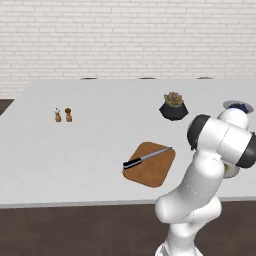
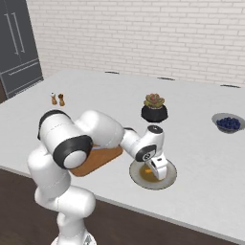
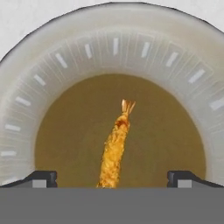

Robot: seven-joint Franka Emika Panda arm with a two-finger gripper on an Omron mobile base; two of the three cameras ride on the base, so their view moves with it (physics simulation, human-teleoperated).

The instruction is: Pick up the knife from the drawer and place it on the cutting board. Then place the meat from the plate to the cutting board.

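White rounded arm (image 2: 100, 131) w/ dark joints

At the upper right of the left base view we see a potted succulent (image 1: 173, 105); two small shakers (image 1: 63, 115) stand at left, and a bowl of blueberries (image 2: 228, 123) sits far right.

White brick wall (image 1: 125, 35), pale grey counter (image 1: 100, 135), dark wood floor (image 1: 75, 230), grey fridge (image 2: 19, 48).

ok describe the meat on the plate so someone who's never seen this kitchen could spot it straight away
On the white counter, look right of the cutting board for the round plate with a pale rim and brown centre, under the open gripper. The meat is the thin golden, crumb-coated strip with a small forked tail lying in that brown centre, the one thing on the plate.
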